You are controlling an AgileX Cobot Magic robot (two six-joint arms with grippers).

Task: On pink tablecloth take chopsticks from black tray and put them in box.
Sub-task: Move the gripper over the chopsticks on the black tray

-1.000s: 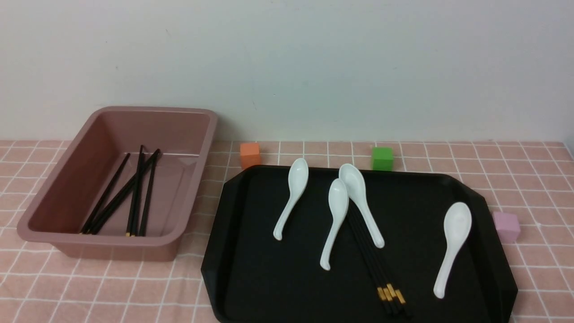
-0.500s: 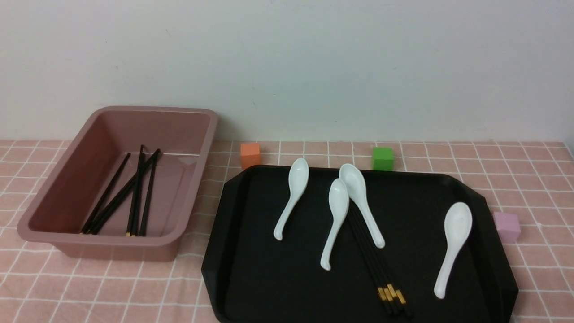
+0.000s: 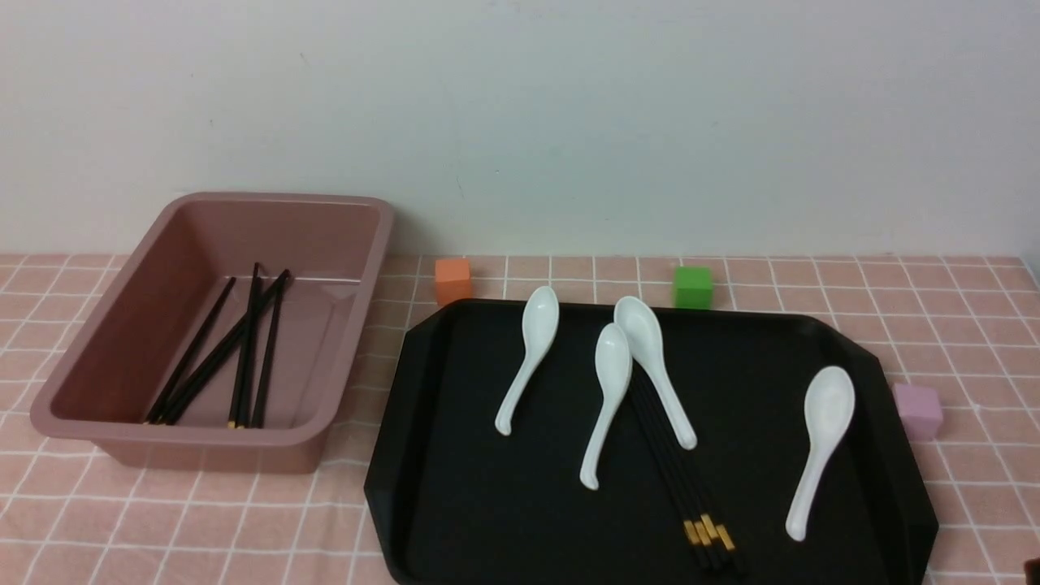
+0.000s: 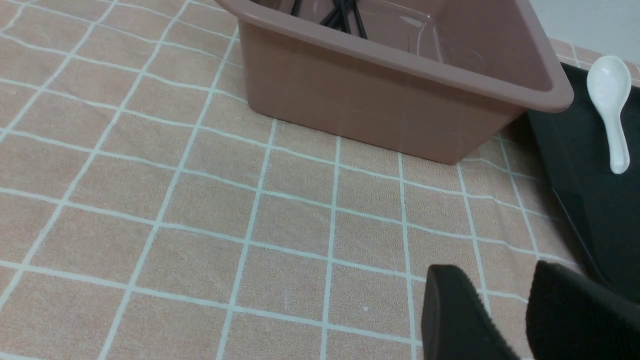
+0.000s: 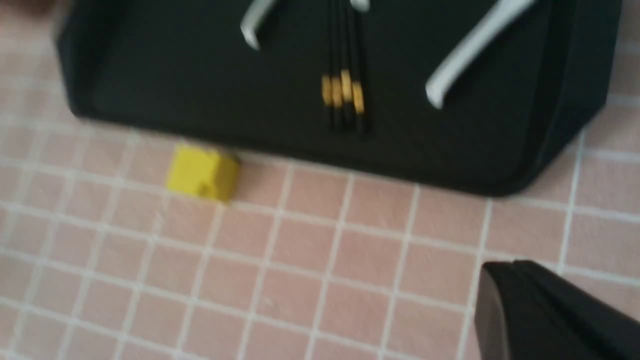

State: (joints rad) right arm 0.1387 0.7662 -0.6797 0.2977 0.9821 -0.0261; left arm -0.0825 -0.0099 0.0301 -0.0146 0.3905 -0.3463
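Chopsticks (image 3: 678,471), four gold bands showing, lie bundled in the black tray (image 3: 520,520); dial per front view, 12 = away from robot. Gold-banded ends point to 5 o'clock, thin ends run toward 11, partly under the white spoons. More chopsticks (image 3: 248,349) are inside the box (image 3: 341,366), several of them, some crossing, gold ends at the box's 6 o'clock side. Box stands on the pink tablecloth (image 3: 219,528), at the tray's 10 o'clock, near it.

Spoons, four, all white, in tray: one (image 3: 528,357) at 11 o'clock, bowl toward 1; two (image 3: 613,366) (image 3: 654,357) around 12, bowls overlapping, handles splayed to 7 and 5; one (image 3: 821,439) at 3, bowl toward 1.

Cubes on cloth: orange cube (image 3: 453,281) just outside tray rim at 11 o'clock; green cube (image 3: 693,288) just beyond rim between 12 and 1; purple cube (image 3: 918,411) just beside rim at 3. Yellow cube (image 5: 202,172), right wrist view only, beside the tray's 6 o'clock edge, slightly blurred.

Left gripper (image 4: 495,270): jaws apart, released, nothing between the fingertips, above cloth. Right gripper (image 5: 510,265): jaws clenched together, nothing in them, near the tray's 6 o'clock side. Pale wall (image 3: 520,122) at 12, behind everything. Small dark bit (image 3: 1033,571) at the front view's 4 o'clock corner, too cropped to identify.
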